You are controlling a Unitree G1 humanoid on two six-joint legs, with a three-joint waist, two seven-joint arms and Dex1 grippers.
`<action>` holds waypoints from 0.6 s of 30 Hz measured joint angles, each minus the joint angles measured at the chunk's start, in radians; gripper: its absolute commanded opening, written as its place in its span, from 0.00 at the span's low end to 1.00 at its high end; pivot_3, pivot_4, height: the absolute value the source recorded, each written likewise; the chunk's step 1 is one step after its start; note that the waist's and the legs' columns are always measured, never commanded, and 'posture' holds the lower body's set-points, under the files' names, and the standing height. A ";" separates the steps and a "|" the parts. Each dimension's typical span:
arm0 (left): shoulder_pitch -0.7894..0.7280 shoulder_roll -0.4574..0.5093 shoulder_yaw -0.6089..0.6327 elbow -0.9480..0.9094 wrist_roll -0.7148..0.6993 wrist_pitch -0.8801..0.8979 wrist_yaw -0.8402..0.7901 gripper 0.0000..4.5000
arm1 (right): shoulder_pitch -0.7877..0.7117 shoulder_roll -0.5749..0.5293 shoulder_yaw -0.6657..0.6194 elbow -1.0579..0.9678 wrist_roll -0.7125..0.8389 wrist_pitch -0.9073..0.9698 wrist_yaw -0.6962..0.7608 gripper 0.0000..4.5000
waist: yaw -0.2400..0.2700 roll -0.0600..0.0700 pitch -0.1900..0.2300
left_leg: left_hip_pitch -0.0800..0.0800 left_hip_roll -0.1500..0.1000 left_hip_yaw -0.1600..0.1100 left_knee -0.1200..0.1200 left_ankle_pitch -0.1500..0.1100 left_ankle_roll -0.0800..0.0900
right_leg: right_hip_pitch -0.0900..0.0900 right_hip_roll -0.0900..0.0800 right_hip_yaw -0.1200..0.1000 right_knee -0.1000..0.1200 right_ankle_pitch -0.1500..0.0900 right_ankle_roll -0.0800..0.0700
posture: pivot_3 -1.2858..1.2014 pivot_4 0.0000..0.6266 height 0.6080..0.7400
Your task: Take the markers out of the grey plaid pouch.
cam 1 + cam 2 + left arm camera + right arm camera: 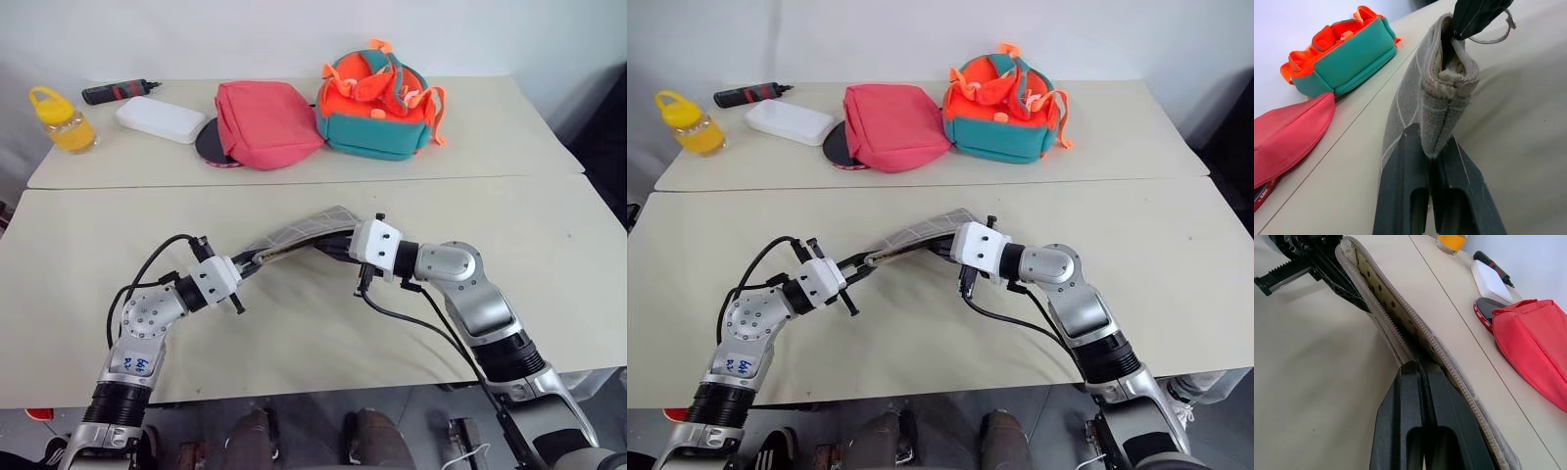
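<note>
The grey plaid pouch (304, 231) hangs stretched above the near table between my two grippers. My left gripper (256, 261) is shut on the pouch's end seam (1436, 117). The zipper is open and the dotted lining (1382, 293) shows. My right gripper (1414, 364) is shut, and its black fingers (331, 247) reach into the open mouth at the other end, near the zipper's ring pull (1493, 33). What lies between those fingers is hidden by the fabric. The markers are hidden.
On the far table stand a pink-red bag (265, 122), a teal and orange backpack (377, 103), a white box (159, 118), a black tool with a red band (120, 91) and a yellow bottle (64, 122). A seam (294, 182) divides the two tables.
</note>
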 measured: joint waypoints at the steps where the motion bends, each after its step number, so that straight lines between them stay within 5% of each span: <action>1: 0.000 0.000 -0.004 0.000 0.005 -0.001 0.000 0.00 | -0.001 0.002 -0.003 0.000 0.002 0.007 -0.002 0.01 | 0.000 0.000 0.000 | 0.000 0.000 0.000 0.000 0.000 0.000 | 0.000 0.000 0.000 0.000 0.000 0.000 | 0.52 0.24 1.00; 7: 0.000 -0.006 -0.017 -0.014 0.021 0.000 0.003 0.00 | -0.011 -0.008 -0.005 0.007 -0.021 -0.002 -0.002 0.01 | 0.000 0.000 0.000 | 0.000 0.000 0.000 0.000 0.000 0.000 | 0.000 0.000 0.000 0.000 0.000 0.000 | 0.52 0.24 1.00; 18: 0.000 -0.027 -0.022 -0.072 0.016 0.067 0.003 0.00 | -0.066 -0.091 0.081 0.148 -0.309 -0.239 -0.071 0.01 | -0.003 0.000 0.000 | 0.000 0.000 0.001 0.000 0.000 0.000 | 0.000 0.000 0.000 0.000 0.000 0.000 | 0.52 0.24 1.00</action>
